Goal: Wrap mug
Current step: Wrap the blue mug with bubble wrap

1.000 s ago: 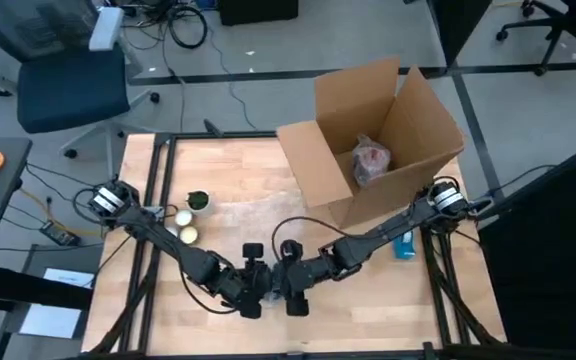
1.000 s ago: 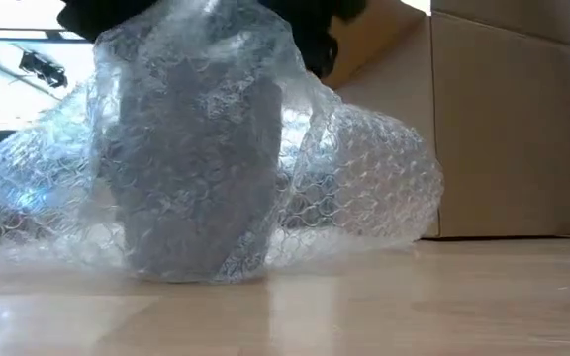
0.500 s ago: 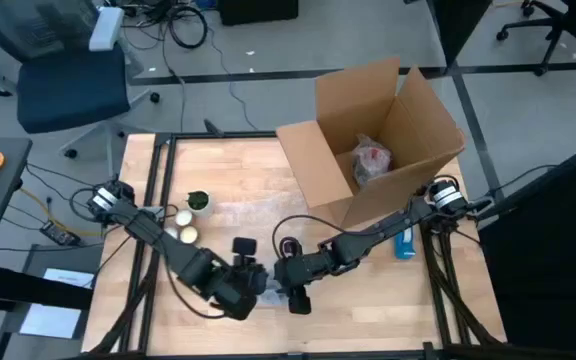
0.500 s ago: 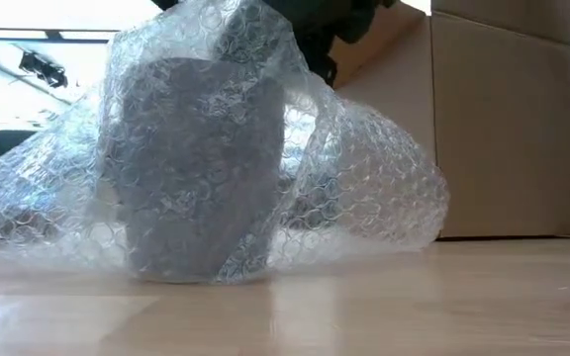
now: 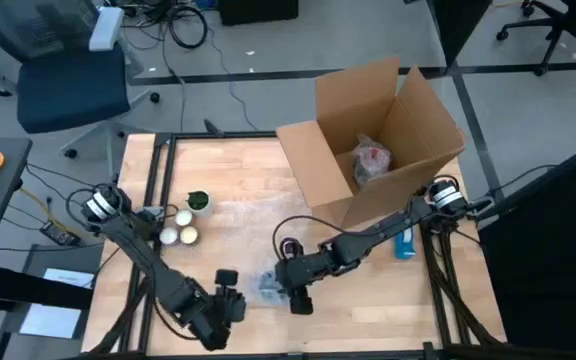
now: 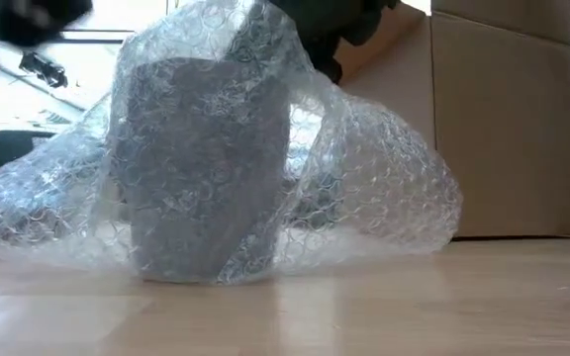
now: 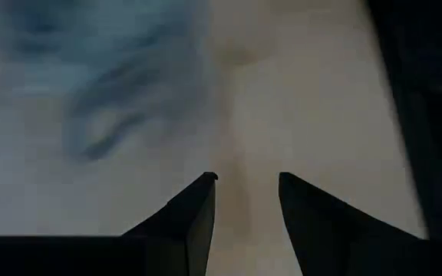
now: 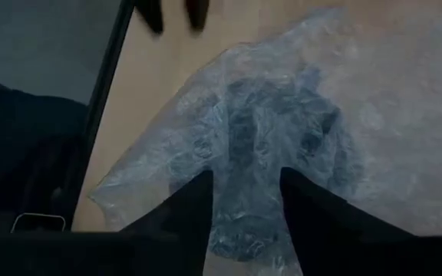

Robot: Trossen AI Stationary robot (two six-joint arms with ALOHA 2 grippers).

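Note:
A grey mug (image 6: 201, 168) stands upright on the wooden table, covered by a sheet of clear bubble wrap (image 6: 374, 178). In the high view the bundle (image 5: 268, 287) sits near the table's front middle. My right gripper (image 8: 245, 175) is just right of the bundle's top (image 5: 286, 285), its fingers open at the wrap. The wrap's loose sides rest on the table to the left and right of the mug. My left gripper (image 7: 246, 180) hangs open over bare wood near the front-left (image 5: 226, 303), apart from the bundle. My right gripper has bubble wrap (image 8: 244, 230) between its two fingers, beside the top of the mug. The fingers come slanting down from the table's right. The wrap rises to a peak (image 6: 255, 15) at the gripper. Whether the fingers also touch the mug cannot be told.
An open cardboard box (image 5: 378, 140) with a red-and-white bundle inside stands at the back right. Two pale round things (image 5: 181, 228) and a green one (image 5: 197, 201) lie at the left. A blue thing (image 5: 403, 245) lies by the right arm.
My left gripper has drawn away from the wrapped mug toward the table's near left corner. The wrap's left side has sunk lower and spread over the table. The right gripper has stayed at the mug's top.

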